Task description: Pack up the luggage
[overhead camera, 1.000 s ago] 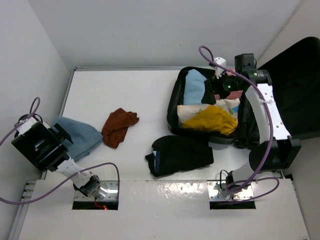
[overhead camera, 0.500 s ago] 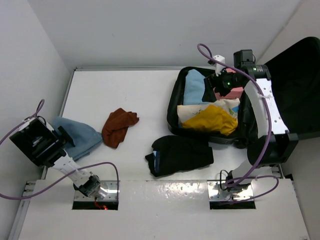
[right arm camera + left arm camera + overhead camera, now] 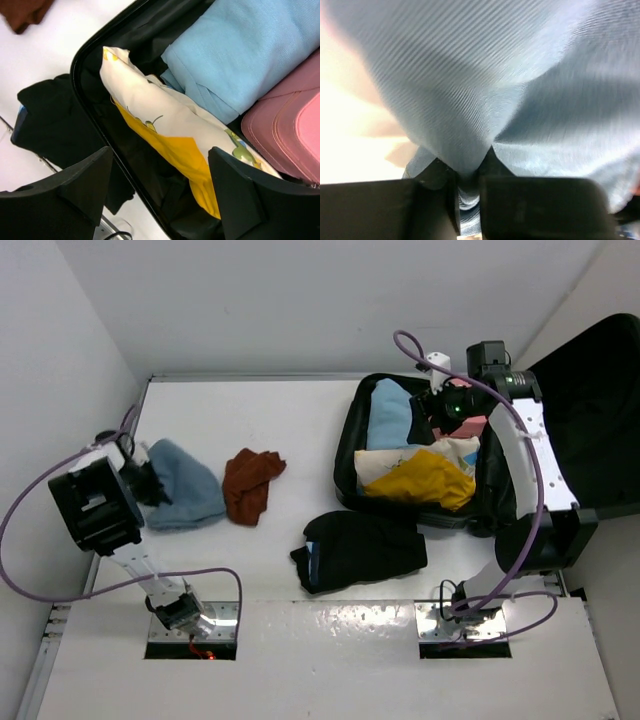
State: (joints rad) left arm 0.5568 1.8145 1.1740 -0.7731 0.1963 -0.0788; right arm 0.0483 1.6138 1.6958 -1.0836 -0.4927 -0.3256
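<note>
The left gripper (image 3: 468, 192) is clenched on a fold of pale blue ribbed cloth (image 3: 485, 90); the right gripper (image 3: 160, 167) hangs spread and empty over the open black hard-shell suitcase (image 3: 346, 445). That luggage lies well to the cloth's right, long axis near to far, the right arm nearer. Between them, on the white table (image 3: 250, 410), lie a crumpled rust-brown cloth (image 3: 250, 483) and a folded black garment (image 3: 360, 548); white walls (image 3: 300, 300) close in
</note>
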